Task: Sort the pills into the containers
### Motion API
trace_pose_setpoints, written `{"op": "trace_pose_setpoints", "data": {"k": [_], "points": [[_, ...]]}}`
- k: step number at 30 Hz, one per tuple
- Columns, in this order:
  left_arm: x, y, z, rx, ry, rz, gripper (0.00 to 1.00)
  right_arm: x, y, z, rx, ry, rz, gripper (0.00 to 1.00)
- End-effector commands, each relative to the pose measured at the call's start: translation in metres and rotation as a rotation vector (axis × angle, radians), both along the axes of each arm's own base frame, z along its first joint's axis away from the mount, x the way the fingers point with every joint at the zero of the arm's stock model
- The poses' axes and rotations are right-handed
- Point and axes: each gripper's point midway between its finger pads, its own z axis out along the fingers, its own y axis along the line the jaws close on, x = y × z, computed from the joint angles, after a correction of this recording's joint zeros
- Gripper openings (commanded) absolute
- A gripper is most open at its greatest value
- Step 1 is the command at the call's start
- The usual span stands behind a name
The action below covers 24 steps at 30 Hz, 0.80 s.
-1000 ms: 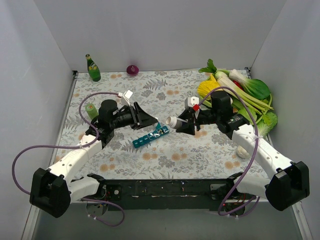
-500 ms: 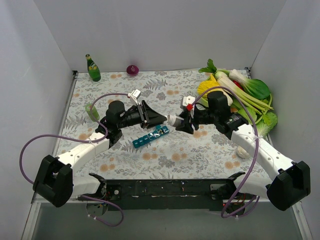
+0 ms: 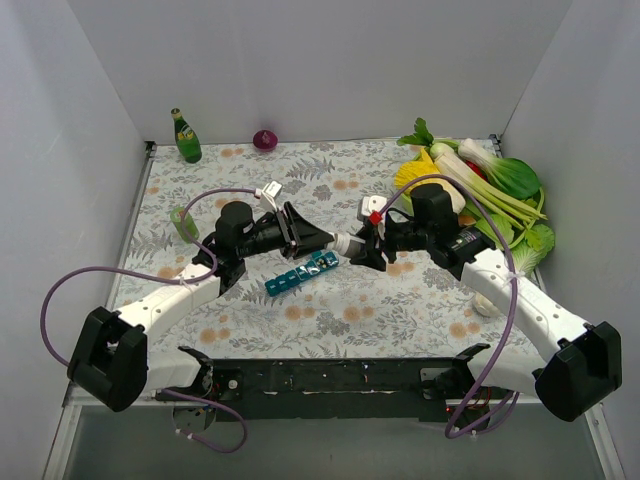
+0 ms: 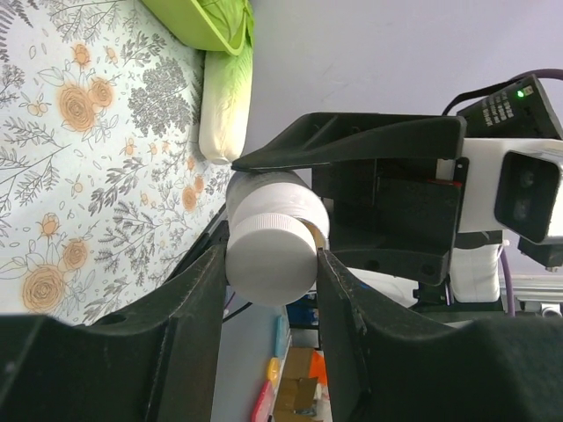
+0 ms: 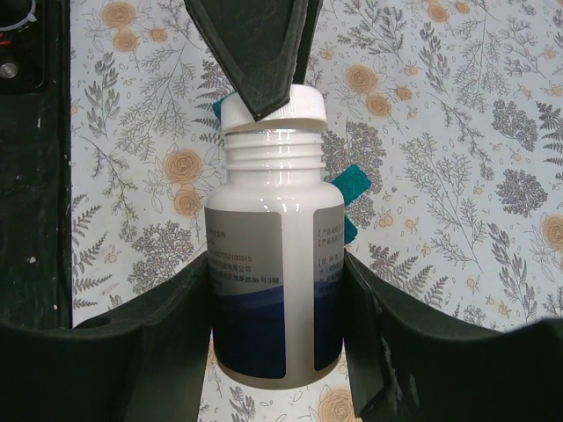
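Note:
A white pill bottle [image 5: 264,290] with a grey and blue label is held off the table between the two arms; it also shows in the top view [image 3: 347,240]. My right gripper [image 5: 274,303] is shut on the bottle's body, also seen from above [image 3: 366,247]. My left gripper [image 4: 273,277] is shut on the bottle's white screw cap [image 4: 271,251], meeting it from the left in the top view [image 3: 322,240]. The teal pill-organiser strip [image 3: 300,272] lies on the floral cloth just below them; its edges [image 5: 356,181] peek out behind the bottle. No loose pills show.
A pile of vegetables [image 3: 490,185] fills the back right corner. A green glass bottle [image 3: 185,137] and a purple onion [image 3: 265,139] stand at the back wall. A small green can [image 3: 182,220] sits at the left. A small white item [image 3: 483,303] lies beside the right arm.
My left gripper has moved slightly right, still closed on the bottle's cap. My right gripper has held the bottle in place.

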Motion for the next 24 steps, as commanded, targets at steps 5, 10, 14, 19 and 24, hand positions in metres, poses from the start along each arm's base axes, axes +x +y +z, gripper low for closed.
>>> {"op": "trace_pose_setpoints", "data": {"k": [5,10,14,19,24], "points": [[0.004,-0.004,0.012,0.000,-0.028,-0.004,0.16,-0.002,0.005,0.029,0.048,-0.078,0.032,0.01],[-0.002,-0.008,0.017,-0.014,-0.033,-0.036,0.16,-0.002,0.010,0.025,0.040,-0.068,0.042,0.01],[-0.006,-0.010,0.021,-0.030,-0.032,-0.056,0.16,-0.001,0.011,0.025,0.038,-0.069,0.041,0.01],[-0.010,-0.014,0.014,-0.017,-0.012,-0.083,0.16,-0.002,0.014,0.027,0.020,-0.097,0.050,0.01],[-0.008,-0.017,0.005,0.057,-0.001,-0.093,0.15,0.002,0.014,0.020,-0.054,-0.149,0.028,0.01]]}}
